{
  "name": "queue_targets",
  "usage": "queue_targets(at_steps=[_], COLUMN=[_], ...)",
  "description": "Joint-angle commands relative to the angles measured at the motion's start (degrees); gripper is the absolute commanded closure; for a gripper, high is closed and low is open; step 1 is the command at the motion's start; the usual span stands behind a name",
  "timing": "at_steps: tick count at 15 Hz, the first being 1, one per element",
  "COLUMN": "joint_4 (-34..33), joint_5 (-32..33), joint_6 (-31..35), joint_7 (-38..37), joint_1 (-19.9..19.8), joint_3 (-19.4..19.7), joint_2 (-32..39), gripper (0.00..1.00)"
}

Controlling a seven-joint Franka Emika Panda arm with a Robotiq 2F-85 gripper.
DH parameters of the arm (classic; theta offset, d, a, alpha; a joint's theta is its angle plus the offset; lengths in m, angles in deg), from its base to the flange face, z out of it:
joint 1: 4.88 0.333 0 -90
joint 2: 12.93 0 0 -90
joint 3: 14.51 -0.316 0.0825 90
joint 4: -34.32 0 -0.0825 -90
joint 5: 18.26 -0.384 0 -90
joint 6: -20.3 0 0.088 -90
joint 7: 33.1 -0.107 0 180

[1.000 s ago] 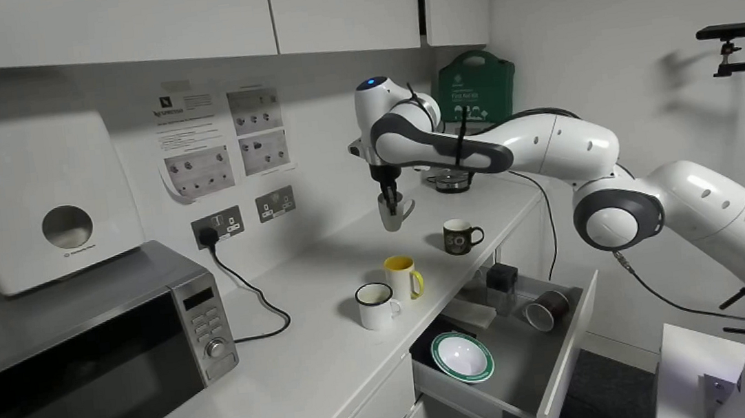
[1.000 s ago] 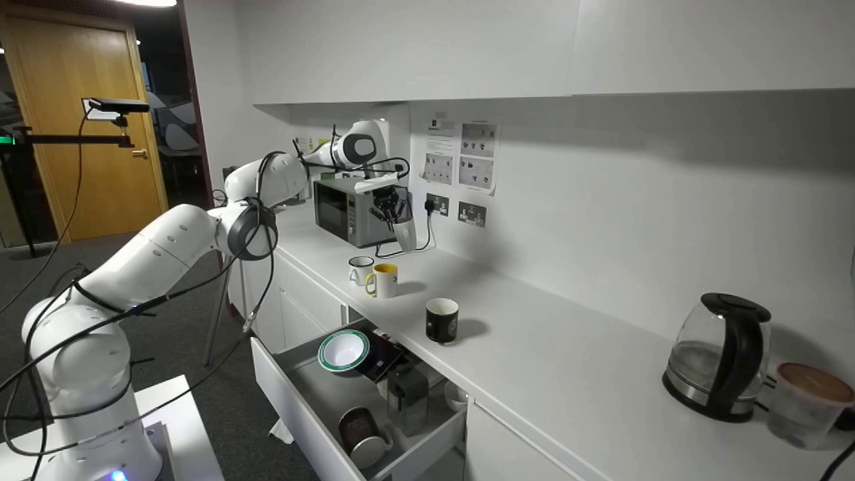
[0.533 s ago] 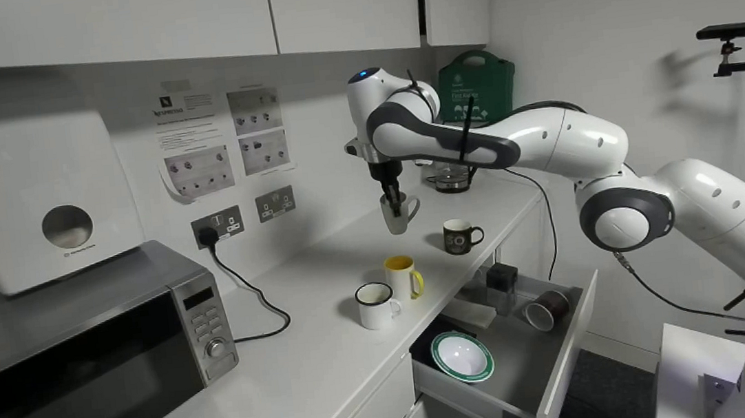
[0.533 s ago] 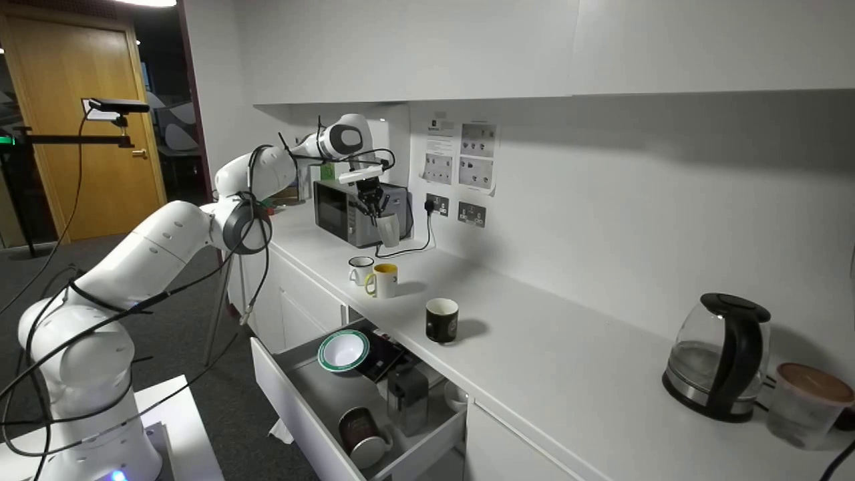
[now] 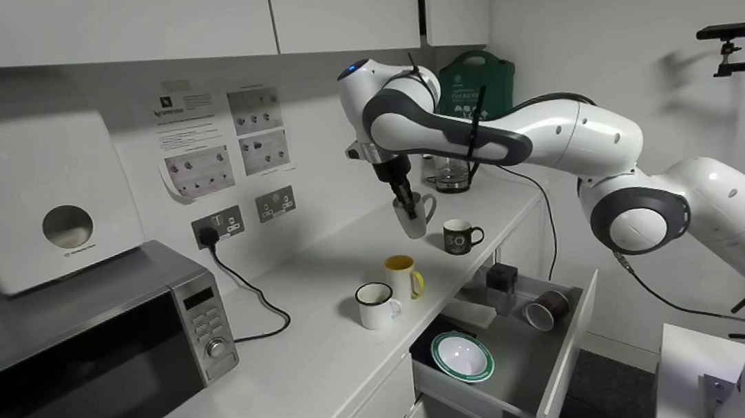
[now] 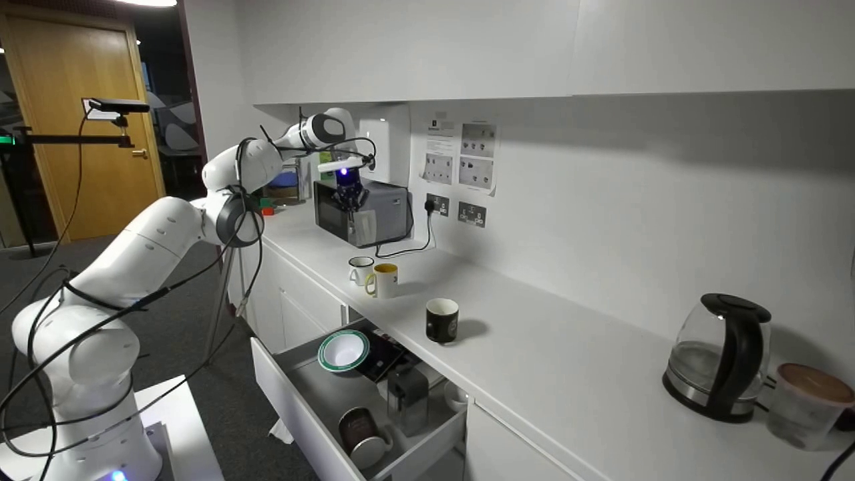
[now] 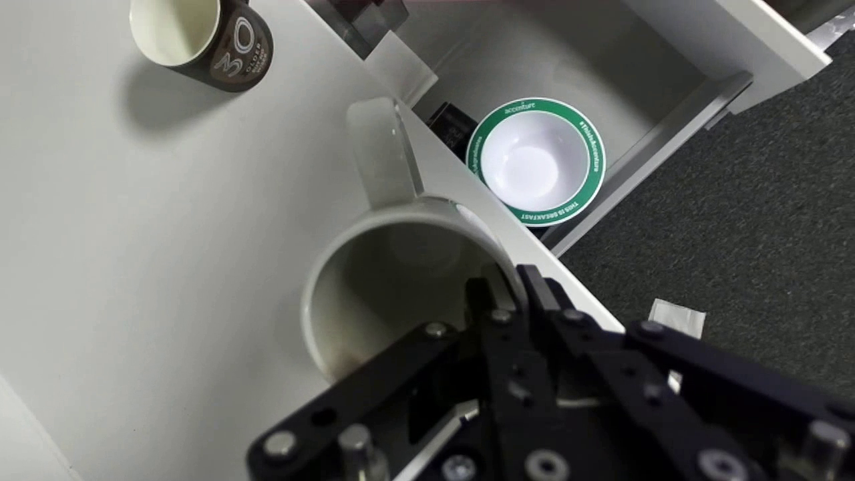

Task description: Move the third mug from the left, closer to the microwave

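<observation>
Evidently the grasp and lift are done. Nearest the wrist camera, the end effector [image 7: 511,284] pinches the wall of the plain white mug [image 7: 394,287], one finger inside the cup and one outside, with the handle away from the grip. The mug hangs slightly tilted in the air above the worktop [image 7: 160,267].

Beneath, past the front edge, the pulled-out drawer [image 7: 481,53] holds a green-rimmed bowl [image 7: 531,170]. On the worktop the dark mug [image 5: 456,238] stands upright, printed with a 30. Beyond it come the yellow-lined mug [image 5: 399,282] and, just beside that, the black-rimmed white mug [image 5: 375,312]. Neither of these two shows in the wrist view; probably the held mug and fingers hide them, so I would keep height until past both.

Farthest from the grip is the microwave [image 5: 85,371], well apart from the mug, with bare worktop in front of the black-rimmed one and a power cord [image 5: 261,336] lying close to its side. In an exterior view the held mug blends into the grey casing, so the gap is hard to read there.

Left to do, I judge: carry it across, level it, lower it beside the microwave clear of the cord, and release.
</observation>
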Motion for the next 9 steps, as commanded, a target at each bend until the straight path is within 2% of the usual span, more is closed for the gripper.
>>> queue_targets(at_steps=[1,5,6,7,9], joint_4=[2.17,1.46,-3.71,1.06,1.11], joint_5=[1.28,-1.16,-1.35,-2.47,-3.78], joint_6=[-2.22,-1.69,-3.34,-1.07,-1.11], joint_7=[0.75,2.0,3.25,3.38,4.61], joint_1=[1.74,1.57,1.03,1.05,0.68], joint_3=[0.81,-0.81,-2.0,-2.25,-3.33], joint_2=[-3.2,-3.59,-0.88,-3.72,-4.01], gripper=[0.98,0.98,0.98,0.98,0.98])
